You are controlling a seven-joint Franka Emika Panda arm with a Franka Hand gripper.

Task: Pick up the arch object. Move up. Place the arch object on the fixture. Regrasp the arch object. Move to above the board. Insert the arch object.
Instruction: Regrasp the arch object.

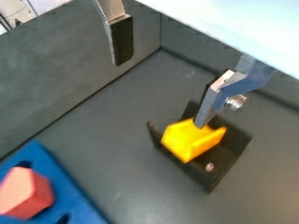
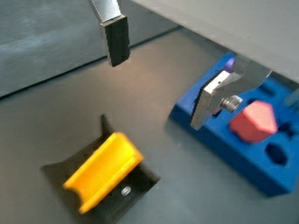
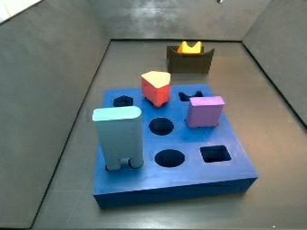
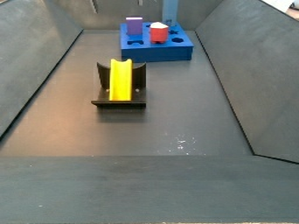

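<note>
The yellow-orange arch object (image 4: 121,79) lies lengthwise on the dark fixture (image 4: 117,103) on the grey floor. It shows in both wrist views (image 1: 191,138) (image 2: 103,168) and in a side view (image 3: 189,47), resting in the fixture (image 1: 222,164) (image 2: 142,185) (image 3: 189,63). My gripper (image 1: 163,92) (image 2: 158,92) is open and empty, raised well above the floor, apart from the arch object. The blue board (image 3: 192,175) (image 4: 163,52) (image 1: 70,197) (image 2: 233,159) lies beyond the fixture. The gripper does not show in either side view.
A red block (image 3: 156,87) (image 2: 253,121) (image 1: 17,192), a purple block (image 3: 206,111) and a tall light-blue arch block (image 3: 118,137) stand on the board. Sloping grey walls (image 4: 35,79) enclose the floor.
</note>
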